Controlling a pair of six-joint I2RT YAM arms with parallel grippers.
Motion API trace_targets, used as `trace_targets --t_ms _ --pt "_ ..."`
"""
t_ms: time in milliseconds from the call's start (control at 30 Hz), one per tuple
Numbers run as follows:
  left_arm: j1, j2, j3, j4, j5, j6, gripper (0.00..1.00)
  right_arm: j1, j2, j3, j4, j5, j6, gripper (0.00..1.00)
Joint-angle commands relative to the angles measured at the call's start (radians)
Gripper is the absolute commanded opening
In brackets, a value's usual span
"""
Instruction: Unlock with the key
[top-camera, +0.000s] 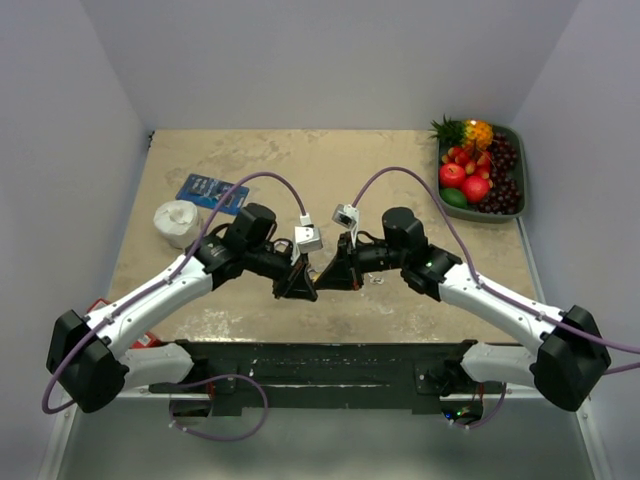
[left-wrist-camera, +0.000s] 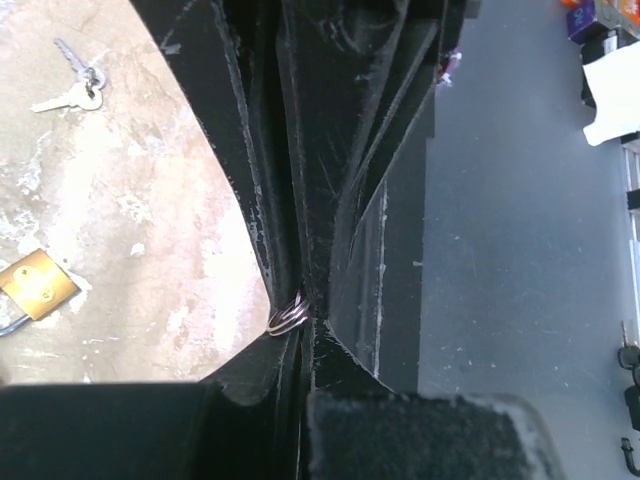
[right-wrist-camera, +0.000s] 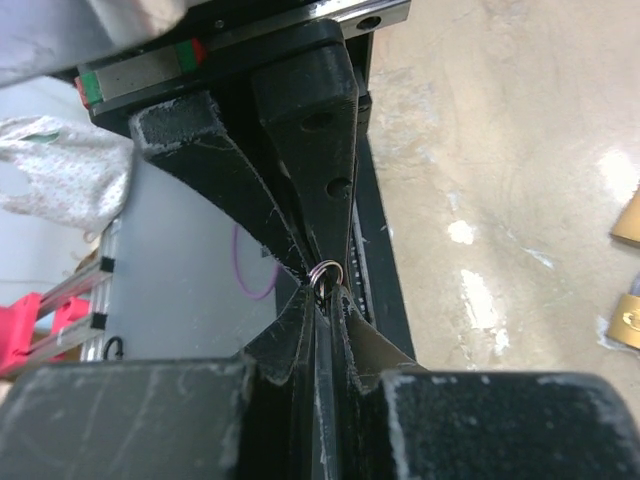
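My two grippers meet tip to tip above the middle of the table, the left gripper (top-camera: 303, 284) facing the right gripper (top-camera: 322, 280). Between the tips sits a small metal key ring (left-wrist-camera: 288, 318), which also shows in the right wrist view, key ring (right-wrist-camera: 328, 272). The left gripper (left-wrist-camera: 300, 325) is shut, pinching the ring. My right gripper (right-wrist-camera: 335, 290) is shut on the key. The key's blade is hidden between the fingers, so only the ring shows. A brass padlock (left-wrist-camera: 36, 285) lies on the table below, and it shows at the right edge as padlock (right-wrist-camera: 624, 322).
A loose pair of silver keys (left-wrist-camera: 70, 86) lies on the table beyond the padlock. A fruit tray (top-camera: 520, 170) stands at the back right. A white roll (top-camera: 178, 222) and a blue packet (top-camera: 212, 193) are at the back left. The black front rail (top-camera: 320, 365) runs just below the grippers.
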Motion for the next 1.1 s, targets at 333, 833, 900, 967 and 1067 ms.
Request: trace_targets --t_ms 333,833,900,967,1067 --pt "-0.033 -0.010 0.008 0.197 -0.050 -0.057 0.93 0.021 -0.087 -0.098 0.114 0.327 0.056 0.00" --pt "0.116 -0.085 -0.153 0.419 -0.331 -0.327 0.99 0.008 -0.197 -0.222 0.188 0.652 0.153 0.00" --pt "0.115 -0.076 -0.178 0.479 -0.388 -0.448 0.98 0.008 -0.217 -0.224 0.171 0.706 0.156 0.00" --pt "0.101 -0.059 -0.220 0.548 -0.443 -0.557 0.96 0.006 -0.225 -0.216 0.132 0.784 0.147 0.00" --pt "0.043 -0.031 -0.262 0.631 -0.556 -0.695 0.96 0.008 -0.243 -0.211 0.113 0.838 0.142 0.00"
